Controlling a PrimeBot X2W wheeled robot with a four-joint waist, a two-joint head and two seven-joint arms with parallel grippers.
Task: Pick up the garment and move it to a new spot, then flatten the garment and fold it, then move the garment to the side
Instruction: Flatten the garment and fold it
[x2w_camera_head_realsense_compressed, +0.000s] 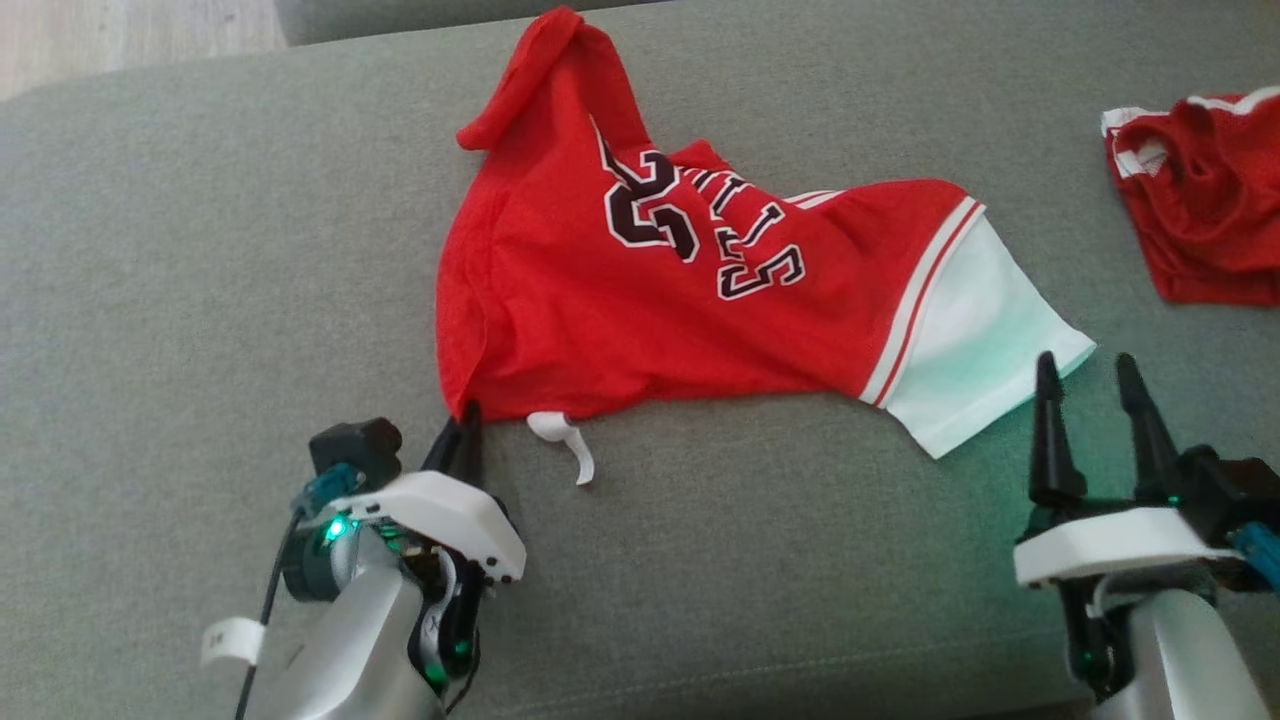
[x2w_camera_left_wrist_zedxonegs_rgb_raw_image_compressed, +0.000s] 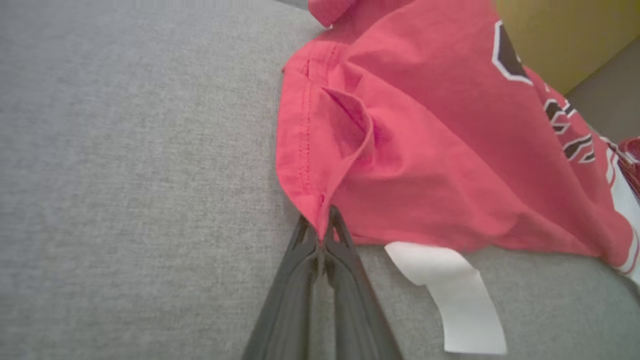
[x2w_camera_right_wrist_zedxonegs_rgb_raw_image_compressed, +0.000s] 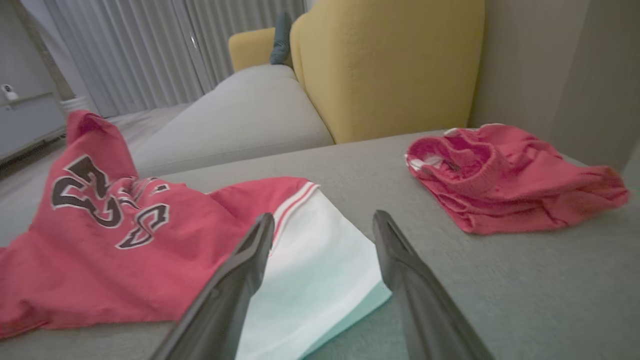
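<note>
In the head view, the left gripper (x2w_camera_head_realsense_compressed: 465, 415) reaches forward at the lower left, its fingers pinched tight on the near corner of the red jersey (x2w_camera_head_realsense_compressed: 600, 300). The jersey sprawls on the grey sofa cushion (x2w_camera_head_realsense_compressed: 200, 250), its long axis running from a rolled end at far left to a white sleeve at near right. The right gripper (x2w_camera_head_realsense_compressed: 1085, 365) points fingers-up just short of that sleeve, jaws spread and empty. In the left wrist view, the hem sits clamped between the tips, with a white tag (x2w_camera_left_wrist_zedxonegs_rgb_raw_image_compressed: 450, 290) beside them. In the right wrist view, the sleeve lies perhaps just under the spread fingers, and a second red garment (x2w_camera_right_wrist_zedxonegs_rgb_raw_image_compressed: 500, 175) lies apart
</note>
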